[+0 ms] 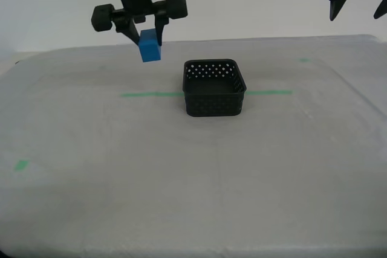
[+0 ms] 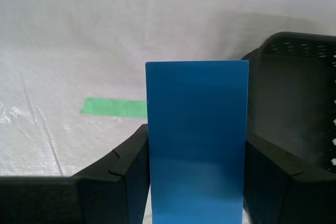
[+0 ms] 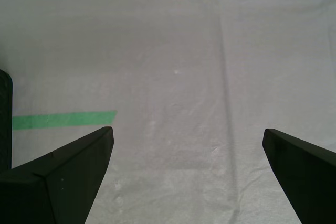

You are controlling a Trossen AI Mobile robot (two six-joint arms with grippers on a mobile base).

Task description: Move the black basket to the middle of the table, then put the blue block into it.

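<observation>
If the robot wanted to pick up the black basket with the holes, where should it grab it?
Probably by one wall of the small square black plastic basket, coming straight down from above. It stands upright and open-topped on the pale grey-white cloth table, so one finger could slip inside and one outside the thin rim. My first gripper hangs open and free; my second gripper holds the bright-blue rectangular block.

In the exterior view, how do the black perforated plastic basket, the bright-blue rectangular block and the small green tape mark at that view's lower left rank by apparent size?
1. Black perforated plastic basket, clearly largest.
2. Bright-blue rectangular block.
3. Small green tape mark, though nearer the camera, so its rank against the block is unsure.
</observation>
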